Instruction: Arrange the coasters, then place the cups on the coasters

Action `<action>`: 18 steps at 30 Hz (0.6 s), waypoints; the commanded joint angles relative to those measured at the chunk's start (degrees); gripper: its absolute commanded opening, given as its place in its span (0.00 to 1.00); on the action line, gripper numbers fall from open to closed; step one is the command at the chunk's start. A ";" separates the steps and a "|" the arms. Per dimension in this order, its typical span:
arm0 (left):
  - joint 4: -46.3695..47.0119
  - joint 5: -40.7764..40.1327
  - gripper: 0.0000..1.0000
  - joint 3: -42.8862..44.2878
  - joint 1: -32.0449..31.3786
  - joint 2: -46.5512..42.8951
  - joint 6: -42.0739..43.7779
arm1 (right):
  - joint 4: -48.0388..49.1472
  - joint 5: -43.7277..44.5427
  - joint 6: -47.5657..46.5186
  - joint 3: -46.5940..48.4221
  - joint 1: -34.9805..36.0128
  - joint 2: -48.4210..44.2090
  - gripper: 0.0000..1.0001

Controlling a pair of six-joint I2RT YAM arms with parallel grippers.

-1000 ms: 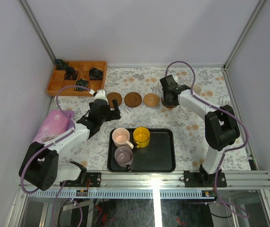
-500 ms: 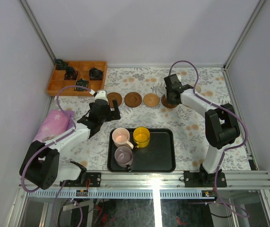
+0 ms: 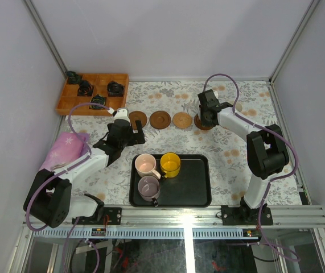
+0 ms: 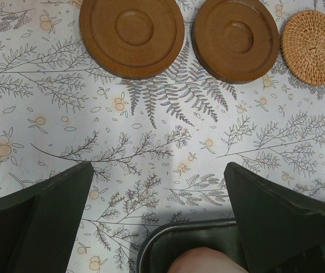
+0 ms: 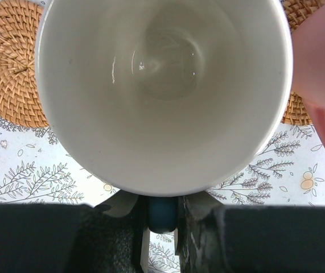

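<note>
My right gripper is shut on the blue handle of a white cup, which stands upright over a wooden coaster. Whether the cup touches it, I cannot tell. A woven coaster lies to its left, and a pink cup handle shows at right. From above, the right gripper hides that cup at the right end of the coaster row. My left gripper hangs open over the cloth, below two wooden coasters. Pink, yellow and mauve cups stand in the tray.
The black tray sits at the near middle, its corner just under my left gripper. A wooden compartment box with small black objects stands at the back left. A pink cloth bundle lies by the left arm.
The right gripper has shifted slightly right and back with the cup over the coaster, then held still. The left arm has not moved.
</note>
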 commanded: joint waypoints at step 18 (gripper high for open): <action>1.19 -0.76 1.00 1.46 -0.30 -0.11 0.35 | 3.94 -0.43 1.17 -0.09 -0.77 0.90 0.00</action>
